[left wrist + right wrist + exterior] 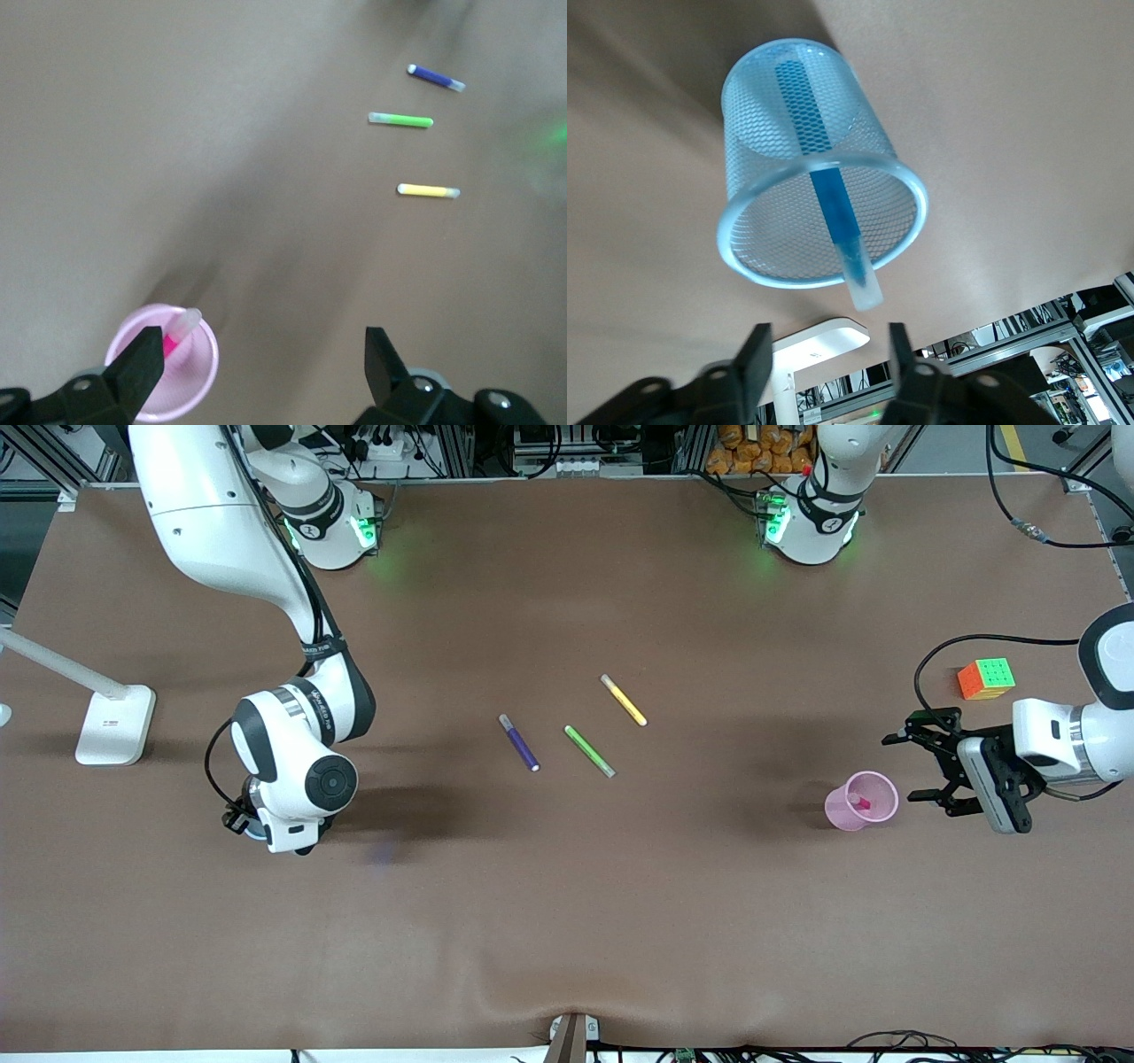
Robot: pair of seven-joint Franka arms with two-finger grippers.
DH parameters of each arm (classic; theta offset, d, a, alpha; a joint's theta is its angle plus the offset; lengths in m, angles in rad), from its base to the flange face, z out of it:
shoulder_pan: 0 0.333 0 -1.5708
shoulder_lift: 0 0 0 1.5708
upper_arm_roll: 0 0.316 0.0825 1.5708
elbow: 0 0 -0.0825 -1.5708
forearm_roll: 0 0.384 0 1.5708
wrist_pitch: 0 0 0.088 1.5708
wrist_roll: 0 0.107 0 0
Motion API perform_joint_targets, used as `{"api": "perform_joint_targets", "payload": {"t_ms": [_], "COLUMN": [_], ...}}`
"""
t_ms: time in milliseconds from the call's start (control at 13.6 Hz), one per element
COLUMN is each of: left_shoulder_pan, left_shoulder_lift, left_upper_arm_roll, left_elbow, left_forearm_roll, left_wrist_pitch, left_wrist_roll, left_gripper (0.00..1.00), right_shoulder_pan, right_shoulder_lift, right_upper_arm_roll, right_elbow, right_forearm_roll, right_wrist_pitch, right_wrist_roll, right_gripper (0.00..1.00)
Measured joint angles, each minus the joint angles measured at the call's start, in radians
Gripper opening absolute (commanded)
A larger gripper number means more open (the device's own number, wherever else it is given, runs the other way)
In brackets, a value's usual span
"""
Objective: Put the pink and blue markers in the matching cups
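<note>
The pale pink cup [861,801] stands toward the left arm's end of the table, with the pink marker [857,801] upright in it. My left gripper [904,768] is open and empty beside that cup. In the left wrist view the pink cup [164,363] holds the marker [177,329], pale cap end up, next to one finger; the gripper [259,367] is open. In the right wrist view the light blue cup [815,168] holds the blue marker [824,177], and my right gripper [828,354] is open just above its pale cap. In the front view my right hand [292,797] hides the blue cup.
A dark purple pen [518,742], a green pen [589,750] and a yellow pen [624,700] lie mid-table. A colour cube [986,678] sits near the left arm. A white stand base [115,724] sits at the right arm's end, close to the blue cup.
</note>
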Motion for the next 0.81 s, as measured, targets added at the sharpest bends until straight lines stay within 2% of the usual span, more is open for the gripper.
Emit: {"api": "perform_joint_targets", "payload": {"t_ms": [368, 589, 811], "left_shoulder_pan": [-0.076, -0.080, -0.081], "left_shoulder_lift": [-0.004, -0.011, -0.031], "left_upper_arm_roll": [-0.003, -0.001, -0.003], "left_elbow": [0.140, 0.177, 0.188], "left_forearm_roll": [0.164, 0.205, 0.217], "left_wrist_pitch": [-0.142, -0.168, -0.169], "left_wrist_roll": [-0.440, -0.622, -0.850], "left_gripper": [1.00, 1.00, 1.00], "right_shoulder_pan": [-0.001, -0.015, -0.080], "right_shoulder_lift": [-0.045, -0.125, -0.233], "right_upper_arm_roll": [-0.006, -0.014, -0.020], "right_elbow": [0.035, 0.042, 0.043], "right_forearm_roll": [0.027, 0.143, 0.263], "right_wrist_pitch": [-0.025, -0.050, -0.076], "right_wrist_roll": [0.001, 0.004, 0.006], "right_gripper": [1.00, 1.00, 1.00]}}
